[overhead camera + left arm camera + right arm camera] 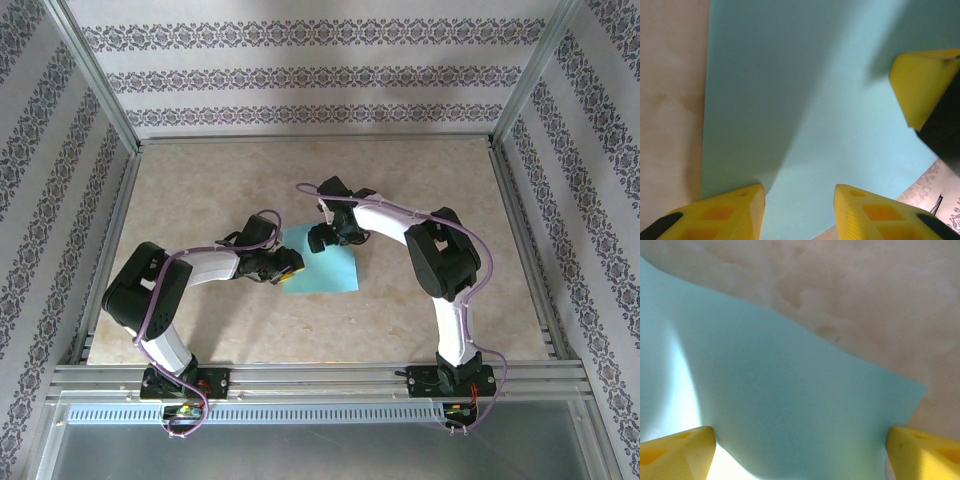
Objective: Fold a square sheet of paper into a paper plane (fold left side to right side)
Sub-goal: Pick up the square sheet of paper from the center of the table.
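At 9 o'clock of the square sheet of paper (330,272) sits the left end effector (287,268), the right end effector (324,238) at 12, only the right one wide.

Both my white-and-black arms (200,268) bend inward at the elbow; my left claw (285,268) and right claw (326,238) hang close together, yellow fingers (730,215) spread apart.

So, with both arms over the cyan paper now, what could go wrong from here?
1. The left fingers and right fingers hang close together over the square sheet of paper; they may collide.
2. In the right wrist view the sheet's edge looks wavy, so a fold could crease crooked.
3. The sheet lies loose on the smooth table; a push may slide it.
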